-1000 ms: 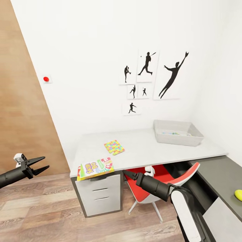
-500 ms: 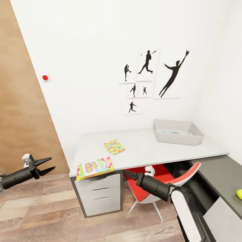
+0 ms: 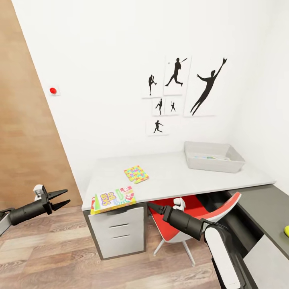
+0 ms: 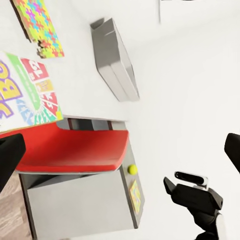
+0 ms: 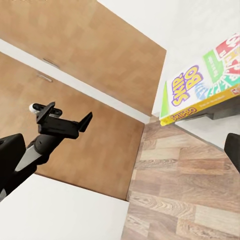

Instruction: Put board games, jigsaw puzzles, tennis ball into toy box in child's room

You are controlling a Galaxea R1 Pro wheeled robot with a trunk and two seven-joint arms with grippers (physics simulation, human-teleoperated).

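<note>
We are holding our right gripper (image 3: 149, 205) low, beneath the table's (image 3: 180, 178) front edge by the red chair (image 3: 208, 208); we cannot tell how its fingers are standing. Our left gripper (image 3: 60, 199) is hovering over the floor with fingers parted, grasping nothing. The SKIP BO box (image 3: 113, 199) is overhanging the front left corner, the jigsaw puzzle (image 3: 136, 174) is lying farther in, and the toy box (image 3: 213, 157) is sitting at the far right corner.

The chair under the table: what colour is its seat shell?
Red, on the chair; clearest in the left wrist view.
</note>
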